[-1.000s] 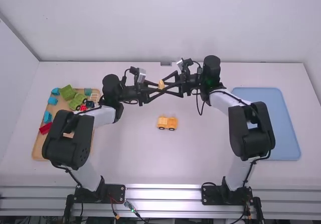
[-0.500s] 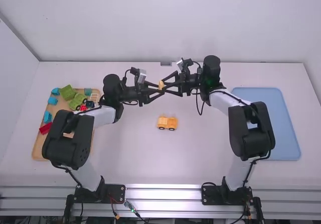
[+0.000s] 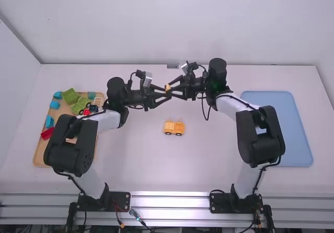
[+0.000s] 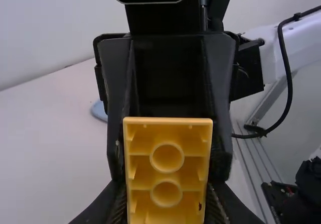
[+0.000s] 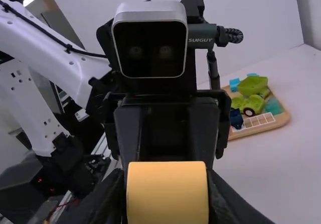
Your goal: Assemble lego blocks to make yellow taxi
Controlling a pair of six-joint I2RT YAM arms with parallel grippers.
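Both grippers meet in the upper middle of the frame, over the table (image 3: 203, 154), with one yellow block (image 3: 167, 88) between them. Left gripper (image 4: 166, 204): narrowed onto the block, a finger on each side. Right gripper (image 5: 167, 204): still drawing in on the block's sides from the opposite face; as far as I can judge in so tight a space, its grip is not yet firm. The left wrist camera gives me the hollow, socketed underside, the right one the smooth face. I read this as a handover or re-grip, held clear of the table so that both claws can reach; holding by the sides leaves the sockets free for pressing on.

The part-built yellow taxi (image 3: 174, 128) stands on its wheels just below centre, presumably put there for either arm to reach. Spare blocks sit in the wooden tray (image 3: 39, 157), left; blue tray (image 3: 292, 134), right, probably for the finished car.

Next: release one claw only, then align sockets downward. Risk: block twists if the arms pull unevenly.
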